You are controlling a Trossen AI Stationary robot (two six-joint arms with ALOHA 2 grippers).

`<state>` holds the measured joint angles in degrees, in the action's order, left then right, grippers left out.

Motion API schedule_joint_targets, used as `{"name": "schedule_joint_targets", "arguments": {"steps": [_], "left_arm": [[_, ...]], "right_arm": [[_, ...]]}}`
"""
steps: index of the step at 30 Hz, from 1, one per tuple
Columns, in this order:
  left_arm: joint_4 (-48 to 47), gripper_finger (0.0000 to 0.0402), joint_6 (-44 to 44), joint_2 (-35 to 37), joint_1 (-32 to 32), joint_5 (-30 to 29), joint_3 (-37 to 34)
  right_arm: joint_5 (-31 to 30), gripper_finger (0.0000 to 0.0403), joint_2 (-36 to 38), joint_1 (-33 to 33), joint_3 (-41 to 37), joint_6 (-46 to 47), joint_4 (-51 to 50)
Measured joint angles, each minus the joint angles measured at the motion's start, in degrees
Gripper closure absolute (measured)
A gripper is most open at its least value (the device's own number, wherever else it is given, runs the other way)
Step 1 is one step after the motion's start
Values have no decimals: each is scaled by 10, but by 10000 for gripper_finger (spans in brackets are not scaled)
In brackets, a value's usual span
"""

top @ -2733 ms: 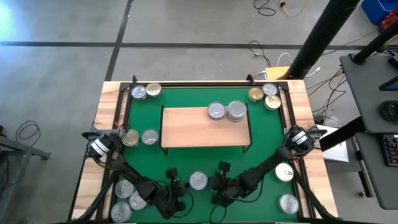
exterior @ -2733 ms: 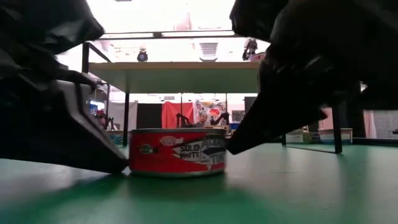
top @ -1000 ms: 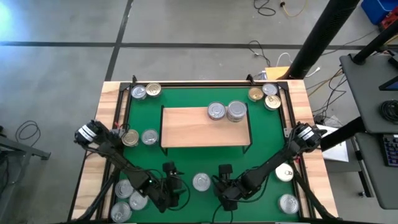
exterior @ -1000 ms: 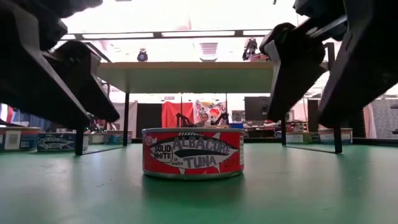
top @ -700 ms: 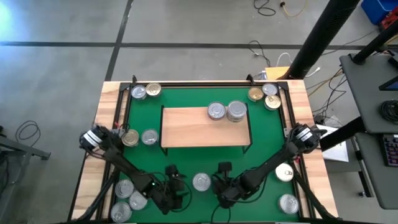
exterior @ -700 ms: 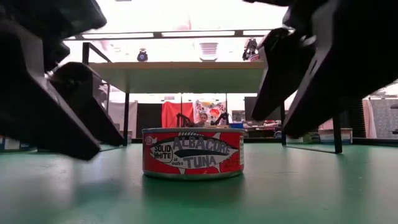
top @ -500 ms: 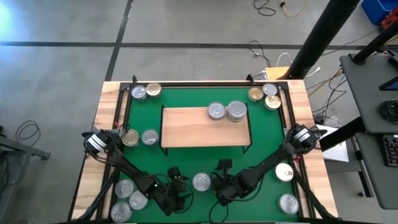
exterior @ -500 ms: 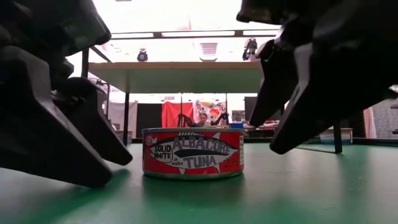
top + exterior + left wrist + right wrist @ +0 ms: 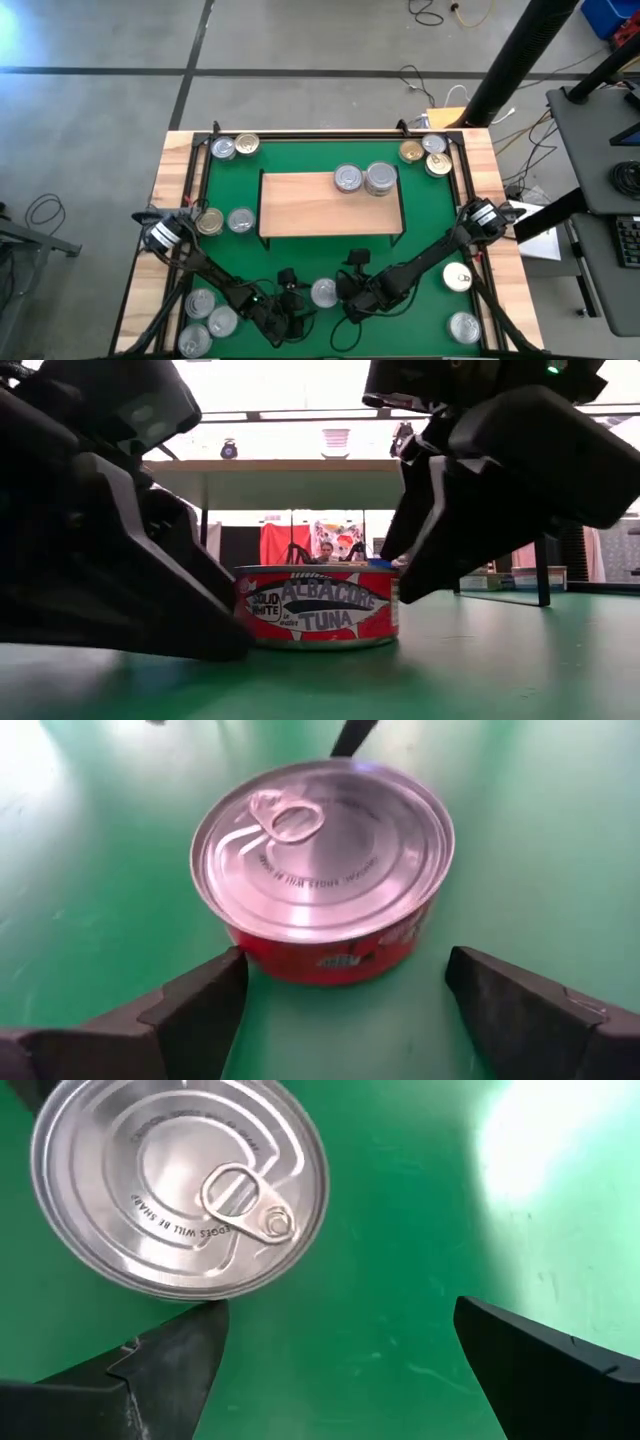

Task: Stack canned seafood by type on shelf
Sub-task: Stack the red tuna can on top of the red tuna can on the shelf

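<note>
A red tuna tin (image 9: 323, 292) with a silver ring-pull lid (image 9: 320, 860) stands upright on the green mat (image 9: 430, 230), near the table's front edge. My left gripper (image 9: 293, 297) is open at the tin's left. My right gripper (image 9: 349, 291) is open at its right. In the left wrist view the tin lies just ahead of the open fingers. The right wrist view shows the tin (image 9: 180, 1185) off to one side of the gap. The light-wood shelf (image 9: 305, 210) carries one silver tin (image 9: 347, 179) and a stack of tins (image 9: 380, 178). My left gripper has one fingertip (image 9: 222, 975) against the foot of the tin's red side wall (image 9: 252, 945), coming low from the table's near left. Its other finger (image 9: 480, 985) stands clear of the tin. My right gripper has one fingertip (image 9: 200, 1330) right by the tin's rim (image 9: 215, 1285); I cannot tell whether it touches.
Loose tins lie in groups: far left (image 9: 232, 147), far right (image 9: 425, 153), left of the shelf (image 9: 225, 221), near left (image 9: 205, 318) and near right (image 9: 458, 278). The shelf's black legs (image 9: 203, 550) stand behind the tuna tin.
Both grippers have opened beside the tuna tin, the left at its left, the right at its right. The tin has slid slightly toward the table's right edge and turned a little, staying upright on the mat.
</note>
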<state>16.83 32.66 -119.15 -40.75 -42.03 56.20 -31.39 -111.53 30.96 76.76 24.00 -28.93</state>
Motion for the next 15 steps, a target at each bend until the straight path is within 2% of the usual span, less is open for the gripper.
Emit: {"name": "schedule_joint_targets", "arguments": {"steps": [8,10,15], "left_arm": [[130,70,-77,-46,2,-52,-1],[161,70,-90,-54,5,-46,-3],[232,69,-111,-73,21,12,-5]], "right_arm": [[14,22,0,2,-12,-6,22],[14,22,0,3,-13,-11,22],[19,22,0,3,-14,-24,18]]}}
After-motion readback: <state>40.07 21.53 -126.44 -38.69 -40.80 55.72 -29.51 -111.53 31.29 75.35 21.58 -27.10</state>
